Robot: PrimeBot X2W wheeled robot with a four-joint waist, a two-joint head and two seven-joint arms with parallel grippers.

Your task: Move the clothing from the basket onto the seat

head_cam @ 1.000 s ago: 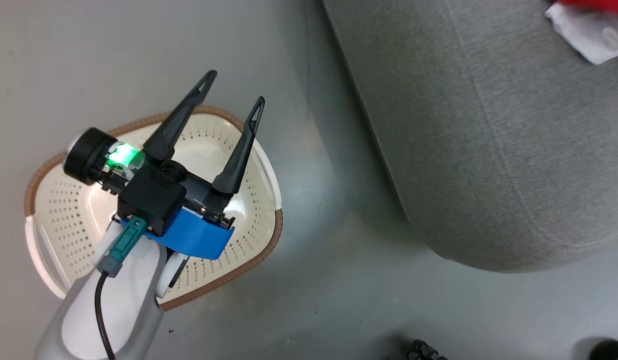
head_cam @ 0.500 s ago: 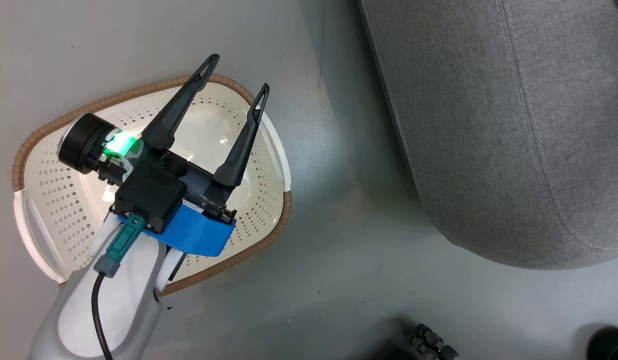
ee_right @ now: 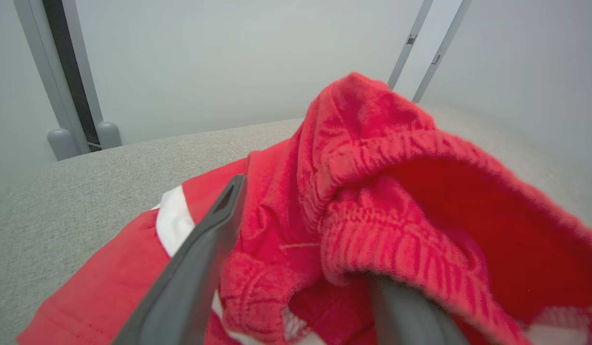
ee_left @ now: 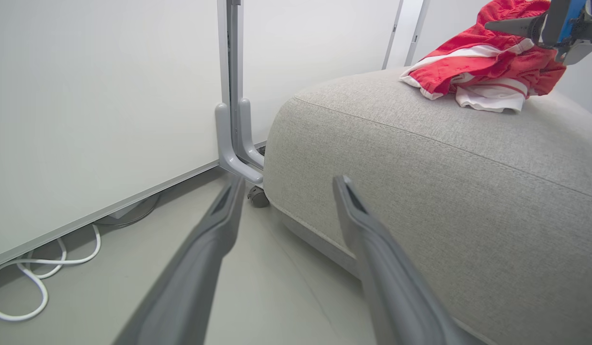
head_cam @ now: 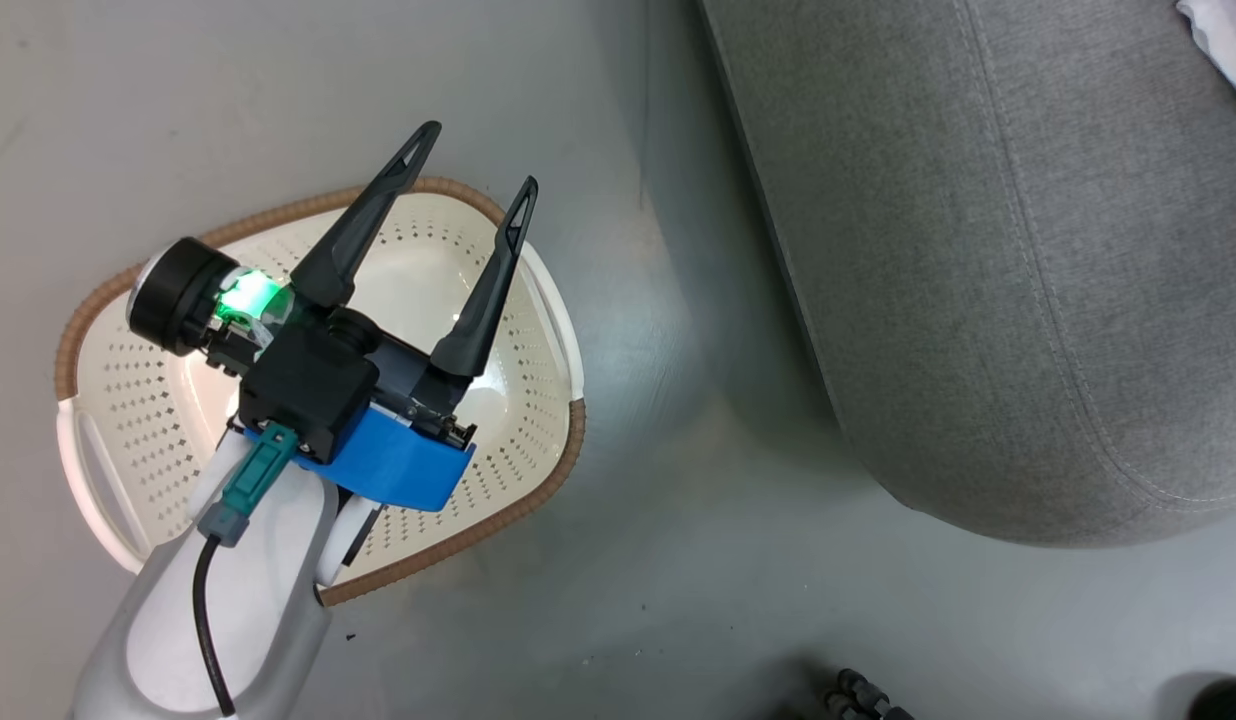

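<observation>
Grey floor (head_cam: 678,600) and white wall (ee_left: 109,96) are bordering the seat (head_cam: 978,250); clothing (ee_left: 483,72) is lying crumpled on its top; left gripper (head_cam: 478,155) and right gripper (ee_right: 305,230) are gaping wide

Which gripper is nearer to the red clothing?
Right. The right gripper is at the clothing on the sofa, with fabric draped over one finger. The left gripper hangs over the basket on the floor, apart from the clothing.

The left claw (head_cam: 478,158) had two dark tapering fingers (head_cam: 363,225) on a black block (head_cam: 303,395), a blue bracket (head_cam: 398,465), a green light (head_cam: 248,297), a teal plug (head_cam: 258,480) with black cable (head_cam: 204,620), and a pale grey forearm (head_cam: 273,590).
</observation>
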